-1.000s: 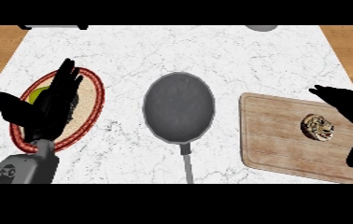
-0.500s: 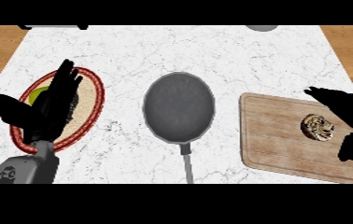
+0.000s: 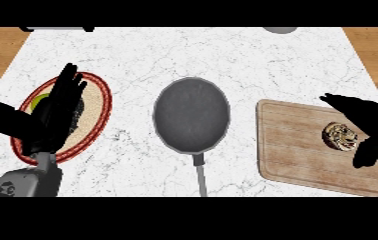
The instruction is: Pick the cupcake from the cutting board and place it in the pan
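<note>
The cupcake (image 3: 339, 135), brown with pale streaks, sits near the right end of the wooden cutting board (image 3: 295, 144). My right hand (image 3: 362, 119) hovers over it at the view's right edge; its fingers spread above and beside the cupcake without closing on it, and the hand is just beside the cupcake's right side. The dark grey pan (image 3: 191, 114) lies in the middle of the counter, its handle pointing toward me. My left hand (image 3: 55, 111) rests open at the left, fingers up, over a plate.
A red-rimmed plate (image 3: 94, 115) with green and dark food lies under the left hand. A grey round object (image 3: 279, 30) and a dark-edged item (image 3: 59, 29) sit at the counter's far edge. Marble counter separates pan and board.
My right hand has shifted slightly left and down over the board, coming closer around the cupcake. The left hand, pan and cupcake have stayed put.
</note>
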